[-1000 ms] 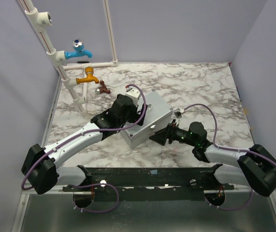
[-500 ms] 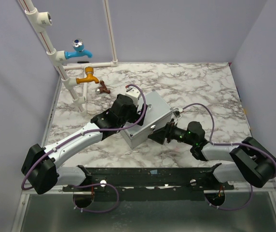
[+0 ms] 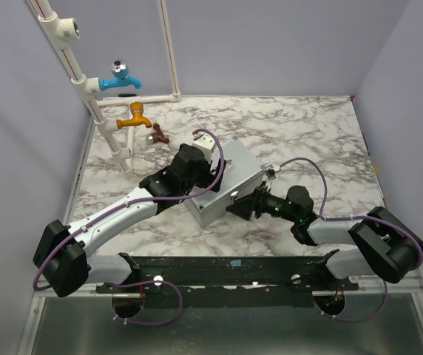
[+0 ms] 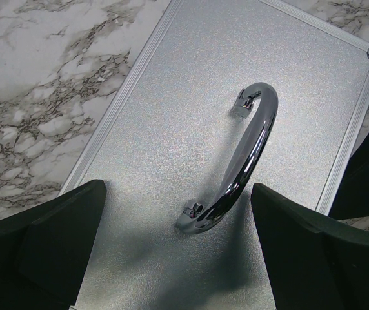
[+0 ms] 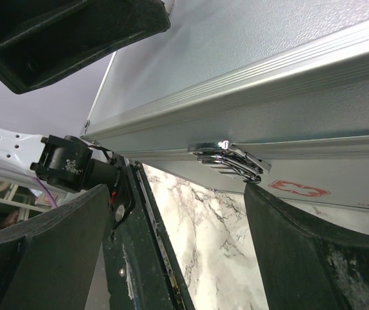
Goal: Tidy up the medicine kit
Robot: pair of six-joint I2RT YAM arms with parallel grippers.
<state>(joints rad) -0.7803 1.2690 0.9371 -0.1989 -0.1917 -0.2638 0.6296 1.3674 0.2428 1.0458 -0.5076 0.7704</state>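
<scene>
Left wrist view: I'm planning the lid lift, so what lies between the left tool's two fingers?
The silver handle on the box lid, shown in the left wrist view.

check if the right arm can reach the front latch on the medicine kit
Probably yes. The right gripper is open and faces the front of the medicine kit, the latch just ahead of its fingers, nothing between. The left gripper hovers over the lid, not blocking.

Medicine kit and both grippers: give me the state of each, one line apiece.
medicine kit: lid shut
latch: looks fastened
handle: appears to stand up from the lid
left gripper: open, above the handle, holding nothing
right gripper: open, facing the latch, holding nothing
</scene>
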